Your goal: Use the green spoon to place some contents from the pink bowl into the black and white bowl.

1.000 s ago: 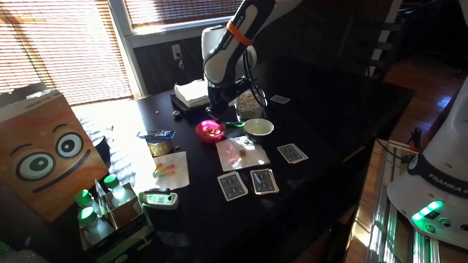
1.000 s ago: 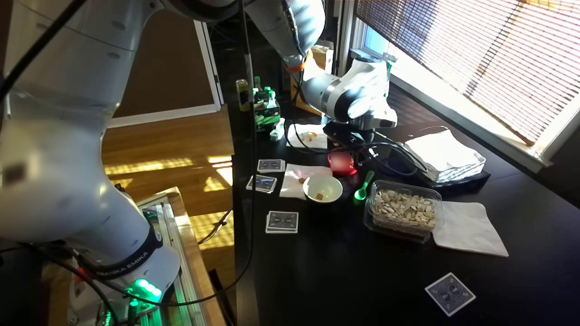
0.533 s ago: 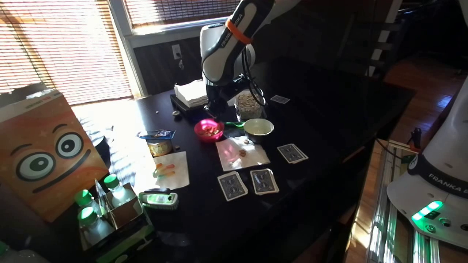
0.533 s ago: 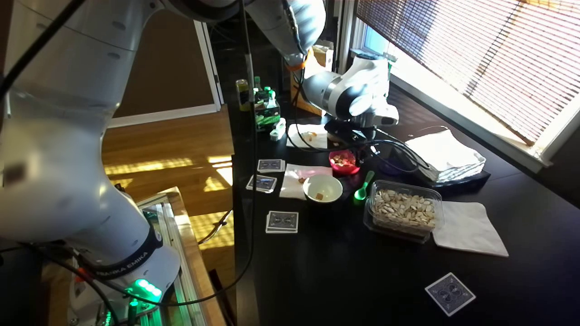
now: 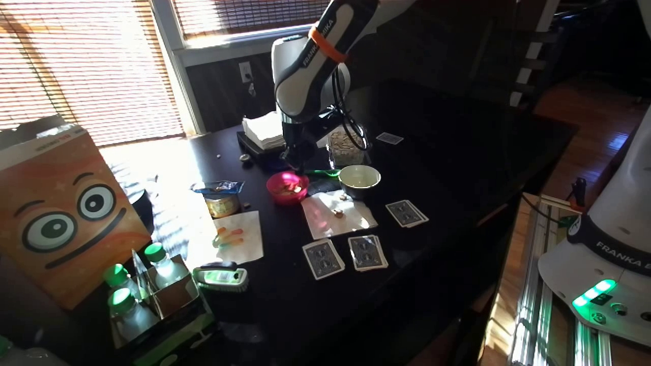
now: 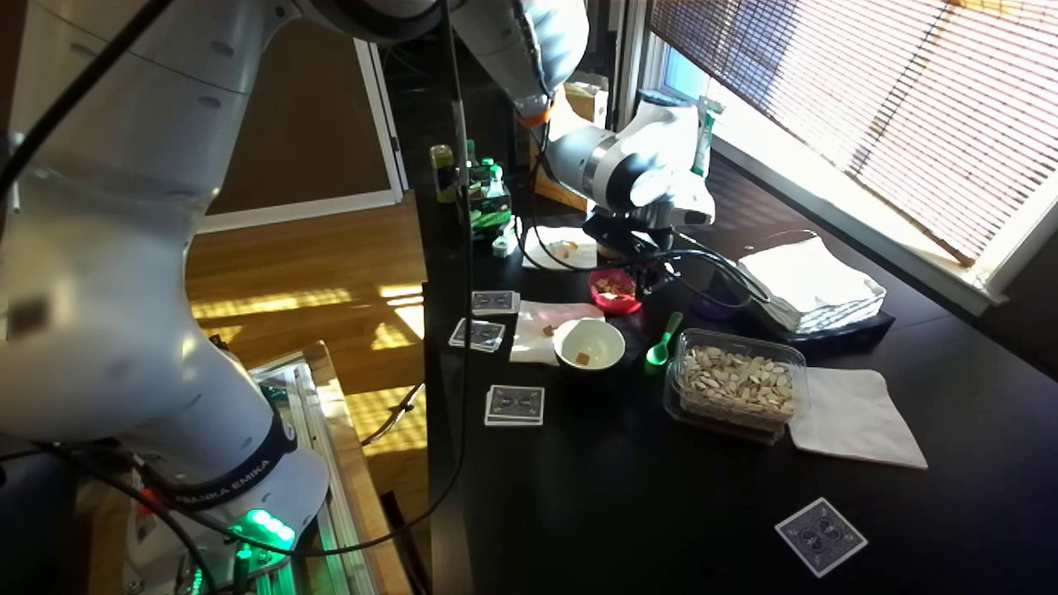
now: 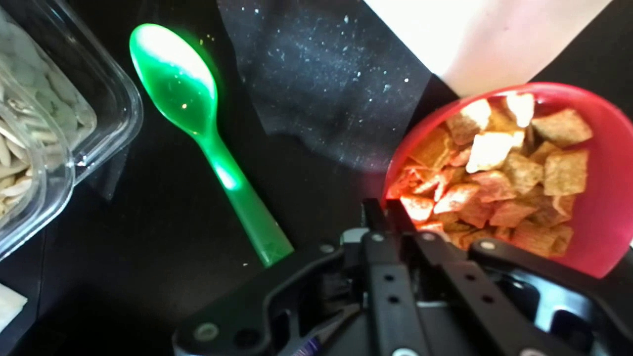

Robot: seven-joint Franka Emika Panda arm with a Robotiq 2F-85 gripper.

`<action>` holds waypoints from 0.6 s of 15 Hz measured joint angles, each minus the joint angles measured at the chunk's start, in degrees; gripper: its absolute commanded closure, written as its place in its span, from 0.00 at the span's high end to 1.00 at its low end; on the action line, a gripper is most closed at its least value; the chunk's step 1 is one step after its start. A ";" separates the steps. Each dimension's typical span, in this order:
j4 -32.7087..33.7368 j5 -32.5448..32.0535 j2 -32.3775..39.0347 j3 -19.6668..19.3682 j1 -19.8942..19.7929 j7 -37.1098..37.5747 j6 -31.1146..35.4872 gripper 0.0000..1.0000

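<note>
The tool (image 7: pixel 387 211) is hanging clenched on the pink bowl's rim, low in the wrist view, the pink bowl (image 7: pixel 604 193) showing at right. Left of the tool, the green spoon (image 7: pixel 213 148) is lying on the counter (image 7: pixel 153 212), slanting from upper left, handle end nearest.

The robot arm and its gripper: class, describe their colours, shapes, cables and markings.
The arm is white and black, with rounded segments and an orange band. Black cables loop beside it. White lettering on the black collar of its base reads FRANKA EMIKA, with green lights below. The gripper is black, with two slim fingers and round silver screws.
</note>
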 measured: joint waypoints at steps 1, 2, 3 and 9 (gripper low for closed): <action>0.07 0.01 -0.01 0.06 0.08 0.08 0.00 0.32; 0.10 0.06 0.06 0.17 0.12 0.22 0.00 0.34; 0.11 0.15 0.11 0.29 0.16 0.48 0.01 0.40; 0.16 0.14 0.27 -0.29 0.22 2.09 1.76 0.82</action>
